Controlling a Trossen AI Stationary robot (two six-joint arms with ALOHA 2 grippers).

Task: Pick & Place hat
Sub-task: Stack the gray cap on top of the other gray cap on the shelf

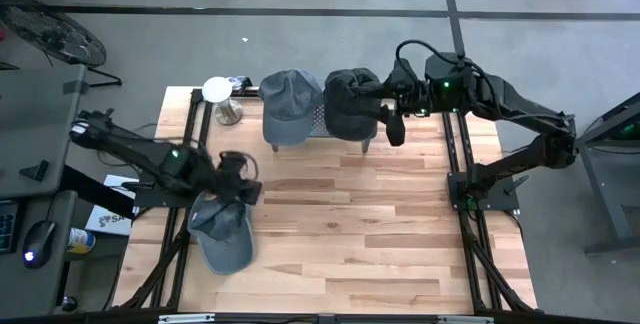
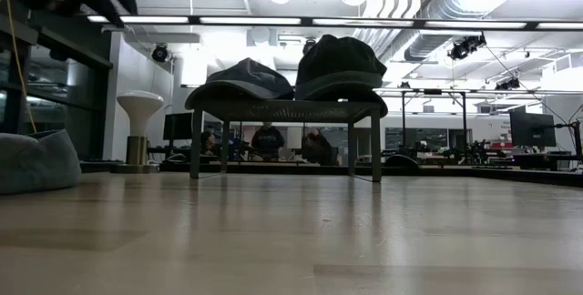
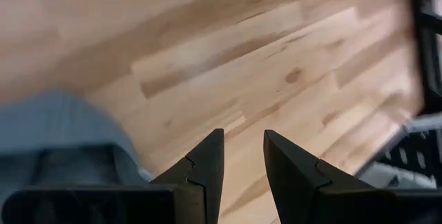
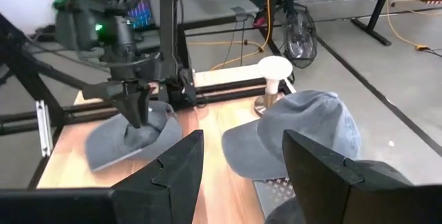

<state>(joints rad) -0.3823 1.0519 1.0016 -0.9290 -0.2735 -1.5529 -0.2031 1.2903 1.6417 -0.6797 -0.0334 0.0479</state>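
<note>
Lying on the wooden table (image 1: pixel 380 234) near its left front corner, a grey-blue hat (image 1: pixel 222 234) sits directly under the left gripper (image 3: pixel 243 156). The left wrist view shows that gripper's fingers parted with a narrow gap and nothing between them, hovering just beside the hat's crown. Two more caps rest on a small metal rack (image 2: pixel 284 113) at the table's far edge: a blue-grey cap (image 1: pixel 288 104) and a dark cap (image 1: pixel 352 102). The right gripper (image 4: pixel 238 156) hangs over the dark cap, fingers spread and empty. A white stand (image 1: pixel 220 92) is left of the rack.
</note>
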